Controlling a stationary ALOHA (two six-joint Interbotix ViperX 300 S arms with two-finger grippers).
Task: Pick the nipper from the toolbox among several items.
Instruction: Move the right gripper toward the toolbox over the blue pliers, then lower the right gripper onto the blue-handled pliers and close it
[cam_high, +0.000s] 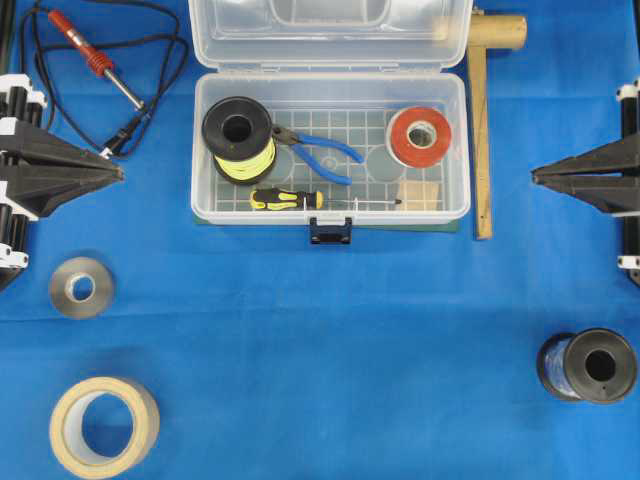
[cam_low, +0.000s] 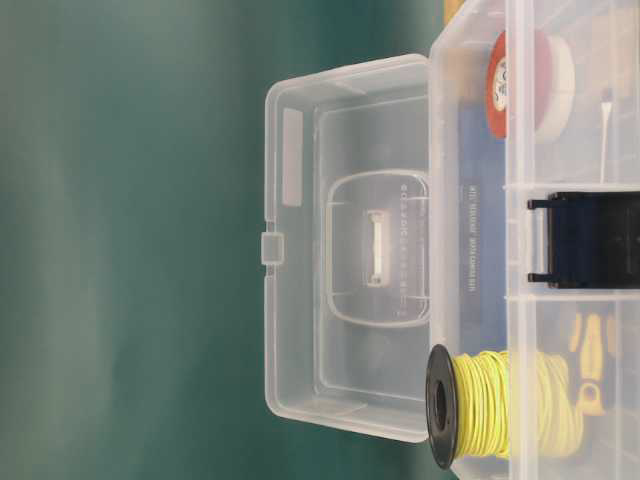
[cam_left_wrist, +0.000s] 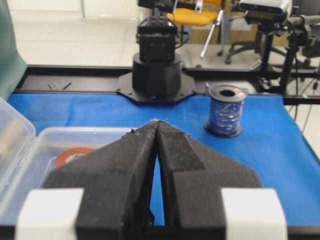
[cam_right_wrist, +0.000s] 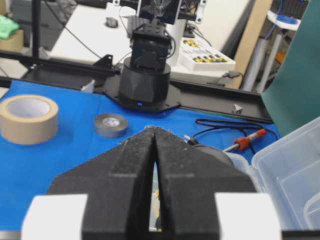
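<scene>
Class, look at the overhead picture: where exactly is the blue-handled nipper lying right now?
The nipper lies inside the open toolbox, near its middle, between the yellow wire spool on the left and the red tape roll on the right, just behind the screwdriver.

Toolbox (cam_high: 330, 212) lid open, folded back; access from above unobstructed. Nipper (cam_high: 318, 151) lies mid-floor, jaw end touching yellow wire spool (cam_high: 238, 139) on left; spool tall, blocks approach from that side. Screwdriver (cam_high: 300, 199) just beside nipper along front wall. Red tape roll (cam_high: 420, 137) and tan block (cam_high: 419, 194) close together on right; bare gridded floor between them and handles.
</scene>
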